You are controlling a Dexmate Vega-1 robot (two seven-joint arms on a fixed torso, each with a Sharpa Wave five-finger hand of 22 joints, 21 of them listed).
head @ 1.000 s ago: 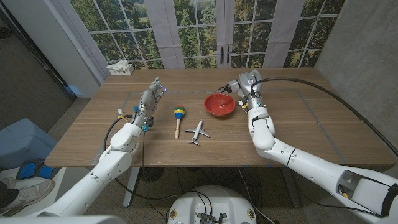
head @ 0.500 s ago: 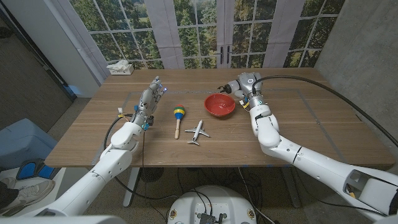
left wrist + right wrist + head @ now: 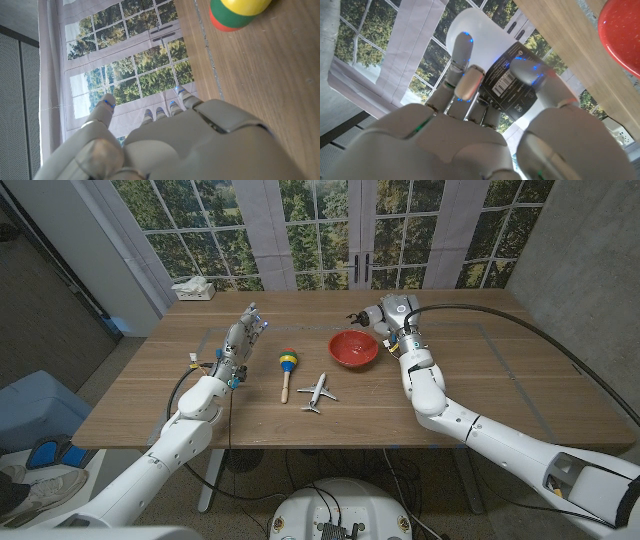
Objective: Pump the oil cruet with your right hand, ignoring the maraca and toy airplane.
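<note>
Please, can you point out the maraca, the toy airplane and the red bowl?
maraca [image 3: 287,363]: head view, on its striped head.
toy airplane [image 3: 318,391]: head view, on the fuselage.
red bowl [image 3: 352,348]: head view, on its inner surface.

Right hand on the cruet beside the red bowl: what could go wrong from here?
1. The right hand wraps the oil cruet around its body; a hard pump might tip it toward the red bowl close beside it.
2. The cruet's nozzle points toward the bowl in the head view; if it is off, oil could land on the table.
</note>
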